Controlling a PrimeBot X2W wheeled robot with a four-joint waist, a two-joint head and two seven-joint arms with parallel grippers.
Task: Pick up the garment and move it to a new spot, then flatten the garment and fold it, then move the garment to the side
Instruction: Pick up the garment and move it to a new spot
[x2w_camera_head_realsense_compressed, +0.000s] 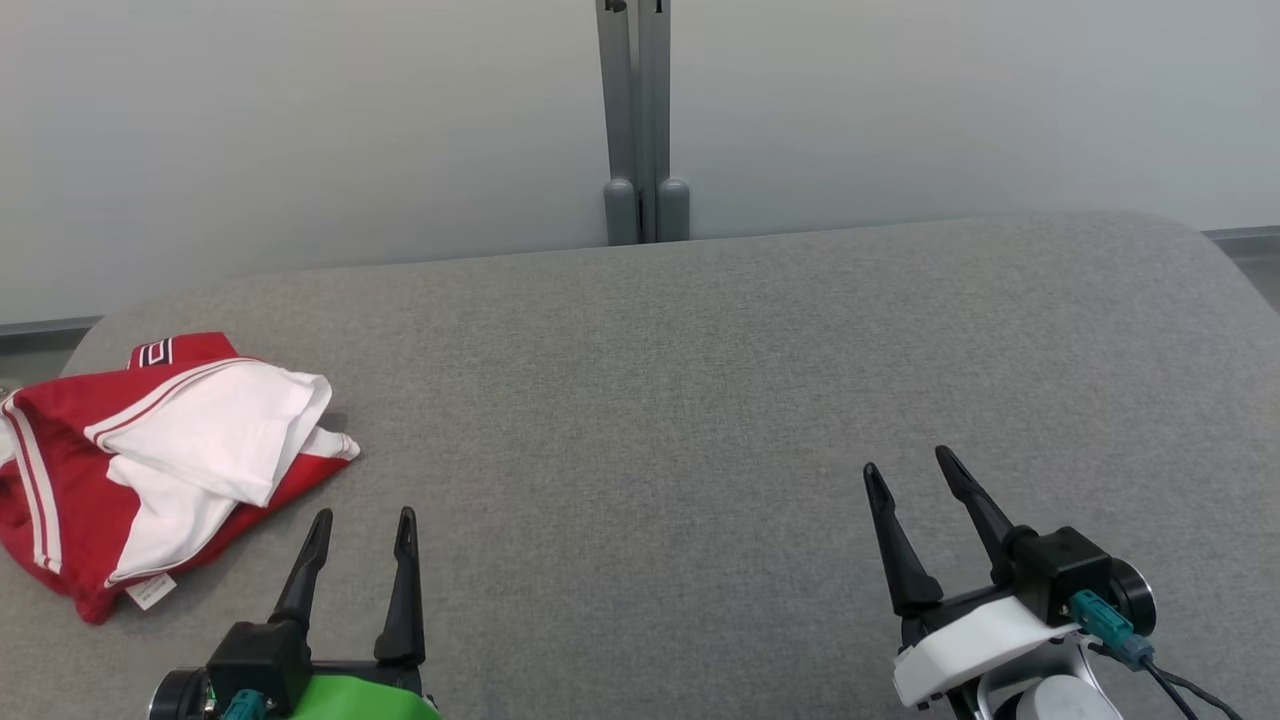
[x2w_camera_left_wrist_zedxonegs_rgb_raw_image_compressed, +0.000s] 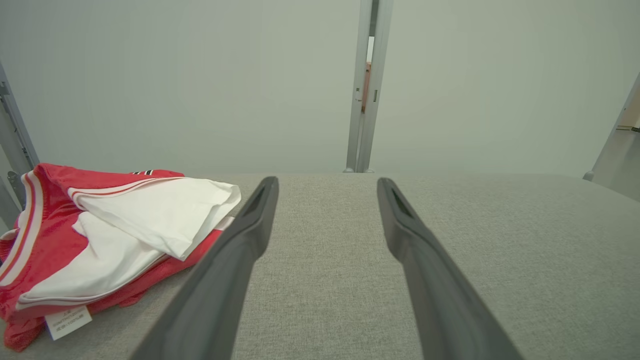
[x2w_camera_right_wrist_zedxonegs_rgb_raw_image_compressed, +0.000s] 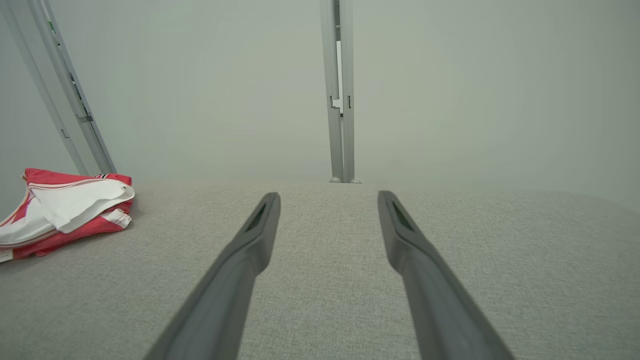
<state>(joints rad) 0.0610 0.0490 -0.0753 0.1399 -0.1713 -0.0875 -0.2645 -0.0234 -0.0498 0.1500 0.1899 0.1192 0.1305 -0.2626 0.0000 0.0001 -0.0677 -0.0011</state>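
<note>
My left end effector and right end effector hang released, empty. The red-and-white garment lies on the tabletop; its white tag carries print I cannot read.

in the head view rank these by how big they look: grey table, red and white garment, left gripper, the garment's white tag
grey table
red and white garment
left gripper, though it is cropped by the frame's edge and nearer the camera
white tag, smallest
</note>
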